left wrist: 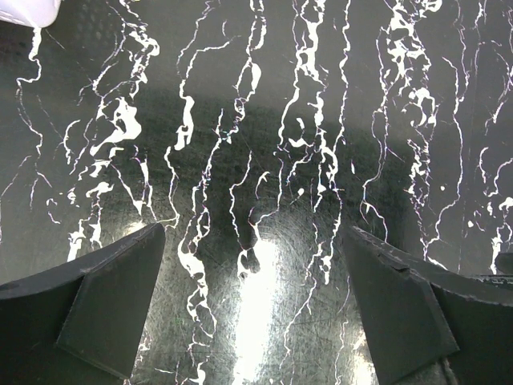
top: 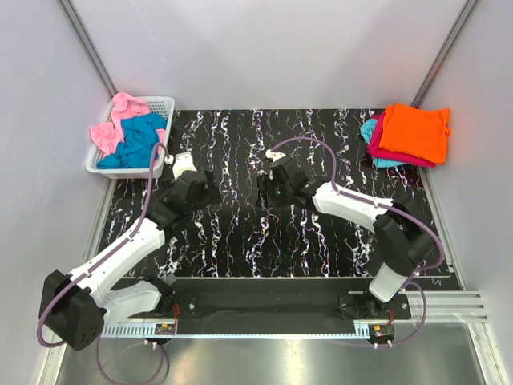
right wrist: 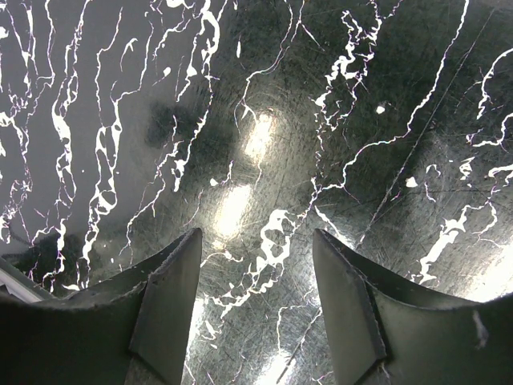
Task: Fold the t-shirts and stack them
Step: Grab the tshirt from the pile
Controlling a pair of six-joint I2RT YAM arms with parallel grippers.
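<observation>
Nearest the bases, both arms reach out over the black marbled table, and neither hand is holding anything. The left hand is spread as wide as it goes, with only bare table between its fingers. The right hand is also open, though less wide, and hangs over the middle of the table.

Beyond the left hand and to its left, just beside it, is the white mesh basket. It holds the teal-blue t-shirt, bunched up with no clear long axis, and a pink t-shirt crumpled against its far side. The left hand is much the nearer, so the pick looks to be its job.

At the far right corner, well apart from both hands, is the folded stack: the orange t-shirt on top, the magenta t-shirt under it, and the light cyan t-shirt at the bottom.
</observation>
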